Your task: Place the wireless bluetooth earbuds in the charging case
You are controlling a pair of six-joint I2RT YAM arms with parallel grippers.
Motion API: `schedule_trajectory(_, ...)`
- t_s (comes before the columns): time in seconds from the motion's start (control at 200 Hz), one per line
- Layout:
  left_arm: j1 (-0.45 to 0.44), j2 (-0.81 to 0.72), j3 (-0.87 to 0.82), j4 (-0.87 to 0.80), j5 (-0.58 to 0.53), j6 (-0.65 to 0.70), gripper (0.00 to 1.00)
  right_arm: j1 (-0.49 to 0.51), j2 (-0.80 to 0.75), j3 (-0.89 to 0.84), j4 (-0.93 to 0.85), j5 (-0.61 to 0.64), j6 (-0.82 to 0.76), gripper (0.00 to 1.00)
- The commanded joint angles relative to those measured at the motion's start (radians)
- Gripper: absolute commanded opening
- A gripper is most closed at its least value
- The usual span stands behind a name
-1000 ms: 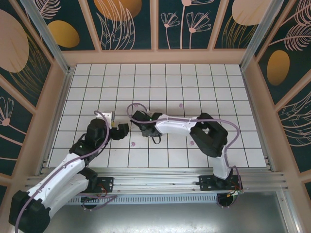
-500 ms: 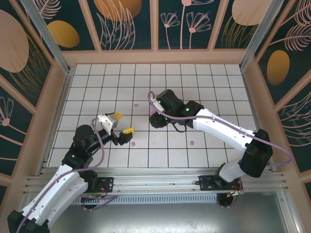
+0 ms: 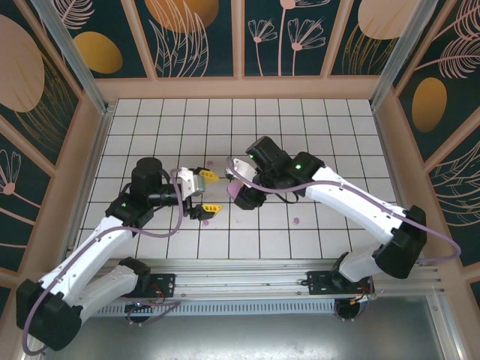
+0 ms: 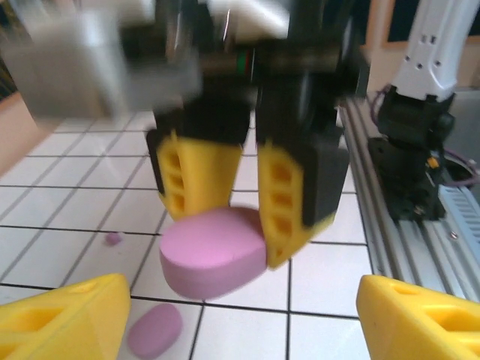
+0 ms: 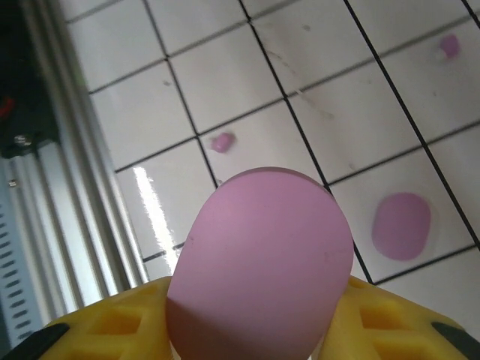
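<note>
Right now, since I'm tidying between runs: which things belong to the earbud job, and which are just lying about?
Job: pink case in the right gripper; second pink oval; tiny earbuds.
Not job: aluminium rail; patterned walls.

Pink earbuds (image 5: 222, 142) lie loose; pink case (image 5: 262, 262) held aloft.

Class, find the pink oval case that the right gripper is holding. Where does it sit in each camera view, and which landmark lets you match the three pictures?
Top external: pink oval case, just left of the picture's centre.
Left wrist: case at centre, pinched between yellow fingers.
Right wrist: case at bottom centre, large and close.
Shared landmark: the aluminium rail at the near edge.
</note>
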Motion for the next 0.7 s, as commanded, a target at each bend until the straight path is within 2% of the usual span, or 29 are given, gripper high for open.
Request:
schedule_trajectory(0.0, -0.002, 0.018, 0.017, -0.033, 0.104, 0.108, 0.75, -0.005, -0.077, -0.010, 0.011, -0.127, -0.123, 0.20)
schedule_trajectory(0.696, -0.002, 0.165, 0.107, -0.015, 0.296, 0.072, 0.78, 0.010, -0.033, 0.025, -0.060, -0.182, -0.256, 0.20)
